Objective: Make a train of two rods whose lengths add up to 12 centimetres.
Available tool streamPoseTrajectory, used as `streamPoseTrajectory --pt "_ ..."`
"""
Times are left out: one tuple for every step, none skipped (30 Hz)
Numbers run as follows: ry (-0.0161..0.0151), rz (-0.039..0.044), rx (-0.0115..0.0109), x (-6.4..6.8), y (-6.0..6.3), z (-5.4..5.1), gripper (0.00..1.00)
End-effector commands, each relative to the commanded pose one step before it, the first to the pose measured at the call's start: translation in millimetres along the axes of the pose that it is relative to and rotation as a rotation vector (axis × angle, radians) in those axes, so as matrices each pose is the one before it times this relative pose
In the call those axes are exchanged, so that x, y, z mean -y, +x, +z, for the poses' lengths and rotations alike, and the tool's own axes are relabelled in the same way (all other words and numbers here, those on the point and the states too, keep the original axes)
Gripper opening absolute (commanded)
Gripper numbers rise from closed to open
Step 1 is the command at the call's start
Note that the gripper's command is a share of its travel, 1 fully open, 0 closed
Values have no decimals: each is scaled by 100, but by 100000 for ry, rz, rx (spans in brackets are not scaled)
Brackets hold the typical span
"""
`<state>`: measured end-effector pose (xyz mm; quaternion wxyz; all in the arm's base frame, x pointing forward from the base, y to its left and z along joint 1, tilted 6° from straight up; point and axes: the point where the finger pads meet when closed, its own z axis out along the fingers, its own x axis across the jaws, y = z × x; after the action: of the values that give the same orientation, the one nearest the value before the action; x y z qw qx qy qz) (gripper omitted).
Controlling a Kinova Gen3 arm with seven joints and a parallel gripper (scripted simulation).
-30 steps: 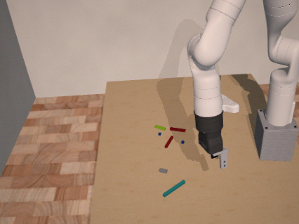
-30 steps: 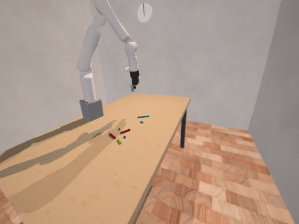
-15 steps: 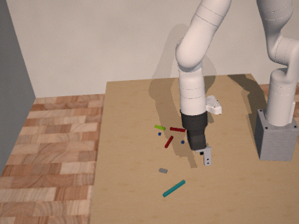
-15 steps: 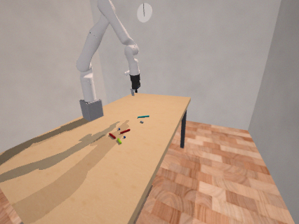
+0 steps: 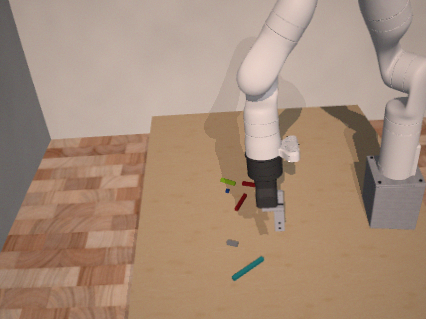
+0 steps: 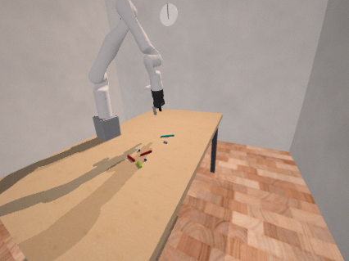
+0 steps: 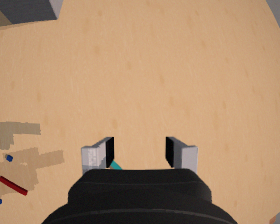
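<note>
My gripper [image 5: 279,210] [image 6: 157,110] [image 7: 139,147] is open and empty, high above the table. A turquoise rod [image 5: 248,268] [image 6: 167,136] [image 7: 116,165] lies slanted, partly hidden by the gripper body in the wrist view. A grey rod [image 5: 232,243] [image 6: 165,142] lies near it. One red rod [image 5: 241,202] [image 6: 146,153] [image 7: 13,185] lies slanted. The other red rod [image 5: 248,184] [image 6: 130,158] is partly hidden by the gripper in the top view. One blue rod [image 5: 227,190] [image 6: 145,159] lies by the lime rod [image 5: 228,181] [image 6: 139,164]. Another blue rod [image 6: 139,150] [image 7: 9,158] lies apart.
The arm's grey base block [image 5: 394,202] [image 6: 107,128] stands on the table [image 5: 190,147] [image 6: 123,210]. The red, blue and lime rods lie loosely clustered, apart from the turquoise and grey rods. The arm's shadow falls across the table.
</note>
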<state>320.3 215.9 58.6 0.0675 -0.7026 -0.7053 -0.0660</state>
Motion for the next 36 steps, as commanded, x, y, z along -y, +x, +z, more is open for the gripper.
streamPoseTrajectory --pt "195 774 200 -104 -291 104 100" --pt "0 0 0 0 0 0 100" --pt "0 0 0 0 0 0 100" --pt "-1011 9803 131 -1386 -1640 369 100" --pt "0 0 0 0 0 0 100" --pt "0 0 0 0 0 0 100" --pt "0 0 0 0 0 0 100" --pt "0 0 0 0 0 0 100" --pt "0 0 0 0 0 0 100" --pt "0 0 0 0 0 0 100" --pt "0 0 0 0 0 0 100" --pt "0 0 0 0 0 0 100" --pt "-1090 9689 172 -1477 -1606 368 100" --pt "0 0 0 0 0 0 100" --pt "0 0 0 0 0 0 100" --pt "0 0 0 0 0 0 100" --pt "0 0 0 0 0 0 100" --pt "0 0 0 0 0 0 100" --pt "0 0 0 0 0 0 100" --pt "0 0 0 0 0 0 100" --pt "0 0 0 0 0 0 100" --pt "0 0 0 0 0 0 100" --pt "-1160 9528 209 -1556 -1561 366 100" --pt "0 0 0 0 0 0 100" --pt "0 0 0 0 0 0 100" --pt "0 0 0 0 0 0 100" --pt "0 0 0 0 0 0 100" --pt "0 0 0 0 0 0 100" --pt "0 0 0 0 0 0 100" --pt "0 0 0 0 0 0 100" --pt "0 0 0 0 0 0 100" --pt "-1219 9321 241 -1621 -1505 364 100" --pt "0 0 0 0 0 0 100" --pt "0 0 0 0 0 0 100" --pt "0 0 0 0 0 0 100" --pt "0 0 0 0 0 0 100"
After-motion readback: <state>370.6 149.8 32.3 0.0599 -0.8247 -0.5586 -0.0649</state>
